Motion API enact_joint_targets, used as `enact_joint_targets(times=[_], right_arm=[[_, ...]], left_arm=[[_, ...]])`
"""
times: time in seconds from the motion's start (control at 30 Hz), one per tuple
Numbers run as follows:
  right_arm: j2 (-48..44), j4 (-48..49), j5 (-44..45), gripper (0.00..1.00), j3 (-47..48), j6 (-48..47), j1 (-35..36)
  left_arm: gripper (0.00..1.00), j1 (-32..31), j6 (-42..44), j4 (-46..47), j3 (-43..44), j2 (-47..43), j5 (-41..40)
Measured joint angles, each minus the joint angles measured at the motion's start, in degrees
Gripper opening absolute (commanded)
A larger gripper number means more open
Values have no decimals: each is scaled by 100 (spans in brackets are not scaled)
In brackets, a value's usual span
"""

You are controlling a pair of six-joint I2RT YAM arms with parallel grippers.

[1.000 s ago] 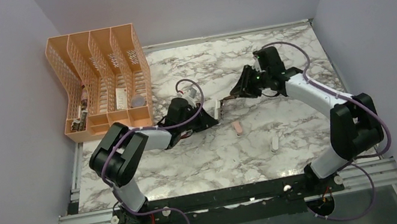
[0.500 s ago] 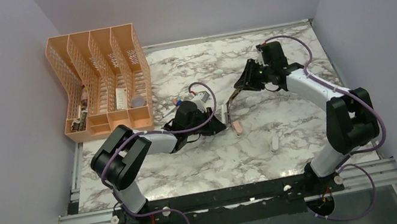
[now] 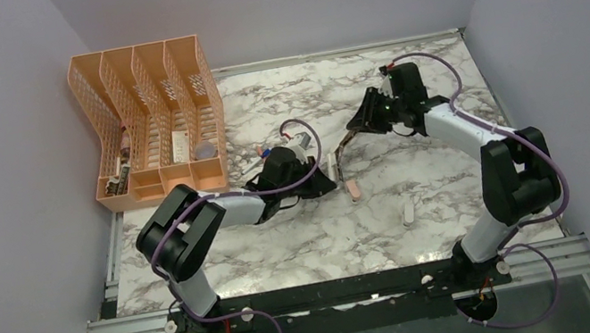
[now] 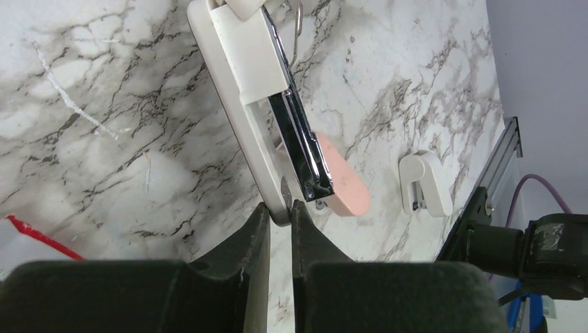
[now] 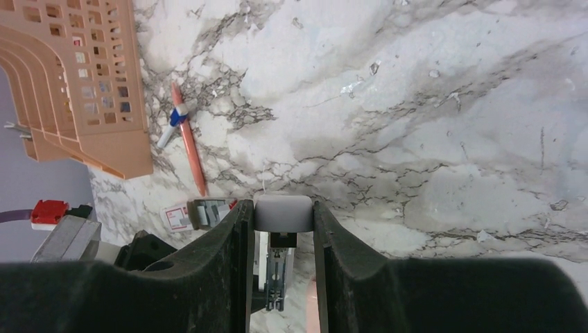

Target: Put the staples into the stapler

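Observation:
The white stapler (image 4: 239,83) hangs open between both grippers. My left gripper (image 4: 279,208) is shut on the rounded end of its base, with the silver staple channel (image 4: 299,135) standing off beside it. My right gripper (image 5: 281,208) is shut on the cover's pale end cap (image 5: 282,211), and the metal inner rail (image 5: 275,274) shows below it. In the top view the stapler (image 3: 334,163) sits mid-table, between the left gripper (image 3: 330,180) and the right gripper (image 3: 355,132). The staples (image 5: 210,211) lie grey in their opened red-and-white box, on the table beyond the stapler.
A pink block (image 3: 354,189) lies just under the stapler. A small white clip-like piece (image 3: 409,213) sits nearer the front. An orange pen crossed by a blue-and-white pen (image 5: 187,135) lies beside the orange file rack (image 3: 153,122) at the back left. Walls close in three sides.
The left gripper has shifted a little right and toward the front with the stapler base. The right wrist has shifted slightly back, still holding the cover.

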Motion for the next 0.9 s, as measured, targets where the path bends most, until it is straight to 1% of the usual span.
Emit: enact_joint_targets(times=[0.07, 0.17, 0.33, 0.47, 0.63, 0.9], right_arm=[[2, -63, 140, 22, 90, -4, -2], [4, -282, 455, 22, 341, -87, 4], [72, -664, 1121, 22, 782, -262, 144], [291, -999, 1641, 21, 1202, -358, 404], [656, -1519, 2247, 21, 1733, -448, 737], [938, -2232, 2802, 22, 2334, -601, 1019]], left_arm=[[23, 0, -68, -57, 120, 55, -15], [27, 2, -175, -31, 369, 247, -20], [27, 4, -297, 35, 763, 570, -22], [27, 20, -332, 42, 988, 828, -48], [32, 157, -341, -24, 999, 872, -151], [32, 428, -339, -92, 1001, 850, -258]])
